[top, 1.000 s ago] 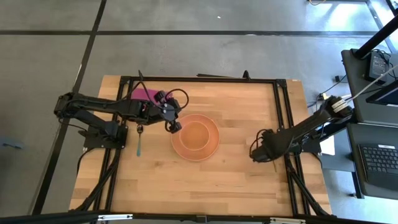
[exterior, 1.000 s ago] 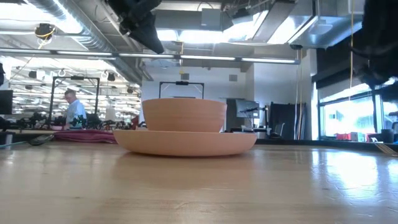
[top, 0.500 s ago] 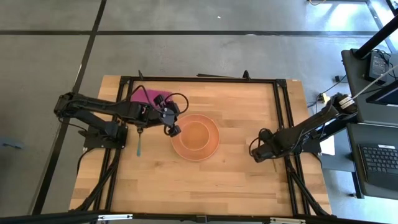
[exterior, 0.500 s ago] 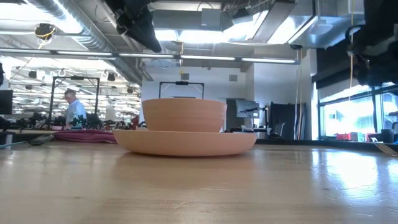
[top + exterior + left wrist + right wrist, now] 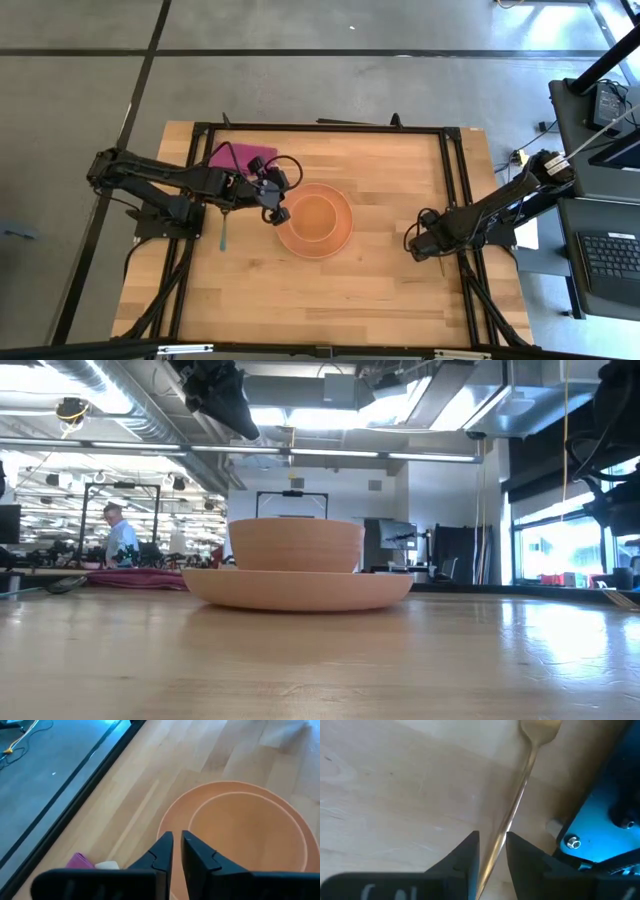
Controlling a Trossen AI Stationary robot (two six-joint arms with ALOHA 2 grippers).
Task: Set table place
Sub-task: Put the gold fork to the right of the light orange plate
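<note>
light-wood butcher-block table (image 5: pixel 380 290) with a black rail frame fills the middle of the high view. near its centre sits a round orange plate (image 5: pixel 314 243) with an orange bowl (image 5: pixel 318 216) nested on it; low view shows the bowl (image 5: pixel 295 544) standing upright on the plate (image 5: pixel 297 589).

left gripper (image 5: pixel 279 211) hangs above the plate's left rim, fingers (image 5: pixel 163 851) nearly together with only a thin gap, nothing between them. a magenta cloth (image 5: pixel 238 154) lies at the table's far left corner, a teal-handled utensil (image 5: pixel 223 232) just beside the left arm's base.

right gripper (image 5: pixel 418 245) is low at the table's right edge, fingers (image 5: pixel 465 852) parted over a slim gold-toned metal utensil (image 5: pixel 527 765) whose handle runs between them, its wider end lying on the wood.
</note>
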